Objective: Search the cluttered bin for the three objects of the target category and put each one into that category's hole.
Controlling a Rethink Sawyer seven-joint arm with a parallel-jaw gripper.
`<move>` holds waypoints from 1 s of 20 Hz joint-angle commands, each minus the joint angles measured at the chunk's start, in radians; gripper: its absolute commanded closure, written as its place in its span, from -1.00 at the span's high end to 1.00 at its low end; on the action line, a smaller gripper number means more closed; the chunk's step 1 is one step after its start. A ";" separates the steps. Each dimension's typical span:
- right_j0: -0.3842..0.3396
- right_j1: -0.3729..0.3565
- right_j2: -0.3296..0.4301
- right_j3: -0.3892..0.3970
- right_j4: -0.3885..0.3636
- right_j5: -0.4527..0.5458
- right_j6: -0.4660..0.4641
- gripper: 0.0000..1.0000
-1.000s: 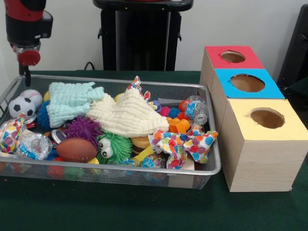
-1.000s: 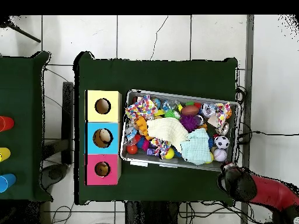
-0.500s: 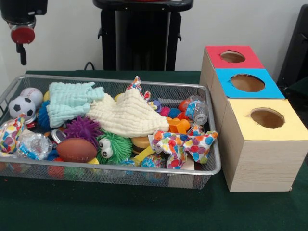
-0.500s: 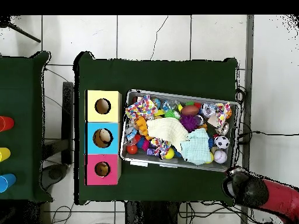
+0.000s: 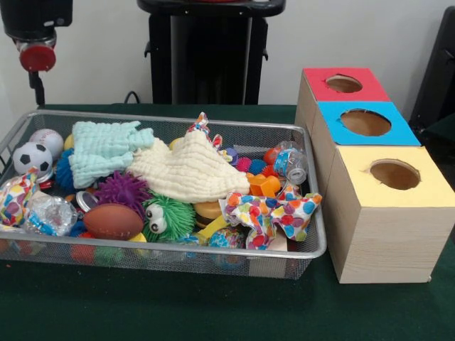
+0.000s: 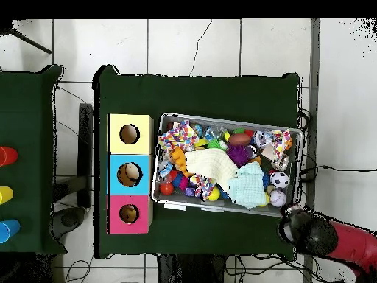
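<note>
- The gripper (image 5: pixel 34 85) hung above the wire bin's (image 5: pixel 213 127) far corner, outside the clutter; whether its jaws stood wide or narrow could not be told, and it held nothing visible.
- The nearest toys, a baseball (image 5: pixel 48 142) and soccer ball (image 5: pixel 30 158), lay just below it, toward the camera.
- The three holed boxes (image 5: pixel 370 160) stood side by side, beyond the bin's opposite end.

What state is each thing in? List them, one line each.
Wire bin: upright on the table, full of toys and cloths.
Cream cloth: crumpled, draped over the pile.
Light blue cloth: crumpled, on top of toys.
Brown football: lying on its side at the front wall.
Red box, blue box, yellow box: upright, holes open.
Gripper: raised behind the bin's corner, holding nothing visible.
</note>
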 commanded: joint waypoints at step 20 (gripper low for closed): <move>0.031 0.224 0.109 -0.170 -0.120 -0.107 -0.127 1.00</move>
